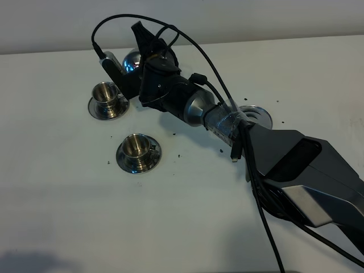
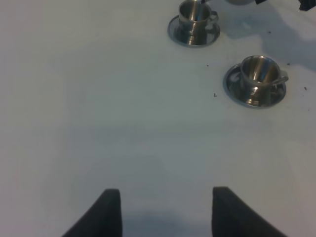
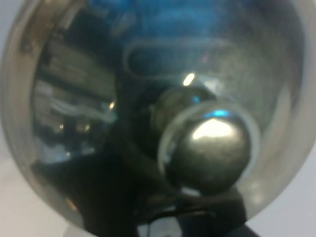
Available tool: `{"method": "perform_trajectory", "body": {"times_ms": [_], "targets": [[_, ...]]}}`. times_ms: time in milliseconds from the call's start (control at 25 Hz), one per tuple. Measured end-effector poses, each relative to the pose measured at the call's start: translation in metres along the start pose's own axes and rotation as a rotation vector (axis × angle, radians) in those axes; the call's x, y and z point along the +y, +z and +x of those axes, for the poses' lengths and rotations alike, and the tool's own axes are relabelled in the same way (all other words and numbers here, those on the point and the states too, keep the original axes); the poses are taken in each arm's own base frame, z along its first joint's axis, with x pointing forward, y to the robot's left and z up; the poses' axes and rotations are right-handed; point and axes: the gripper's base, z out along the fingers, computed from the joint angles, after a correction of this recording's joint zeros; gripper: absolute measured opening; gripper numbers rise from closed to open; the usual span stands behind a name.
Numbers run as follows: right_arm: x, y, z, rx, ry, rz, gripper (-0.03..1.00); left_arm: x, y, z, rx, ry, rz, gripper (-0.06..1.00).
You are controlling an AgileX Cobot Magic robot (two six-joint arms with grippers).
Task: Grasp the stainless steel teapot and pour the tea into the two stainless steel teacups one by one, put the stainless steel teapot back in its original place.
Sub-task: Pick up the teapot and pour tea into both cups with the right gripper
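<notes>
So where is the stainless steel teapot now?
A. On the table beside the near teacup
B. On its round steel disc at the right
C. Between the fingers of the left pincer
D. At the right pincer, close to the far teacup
D: the stainless steel teapot shows at the right pincer, just beside the far teacup, and the round steel disc stands without it.

High overview; right-wrist close-up of teapot (image 3: 148, 74)

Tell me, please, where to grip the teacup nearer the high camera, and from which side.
Probably its rim, from straight above: the nearer teacup stands upright and open, its saucer blocks a low approach, and the small handle looks too slight.
</notes>
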Motion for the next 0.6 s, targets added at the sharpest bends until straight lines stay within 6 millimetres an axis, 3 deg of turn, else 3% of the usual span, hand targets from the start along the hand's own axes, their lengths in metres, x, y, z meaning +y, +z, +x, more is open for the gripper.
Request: {"method": "perform_trajectory", "body": {"times_ms": [600], "targets": [[-0.0085, -0.0027, -0.0038, 0.004, -0.104, 0.089, 0.18, 0.0000, 0.0000, 0.0000, 0.000, -0.001, 0.000, 0.45]]}}
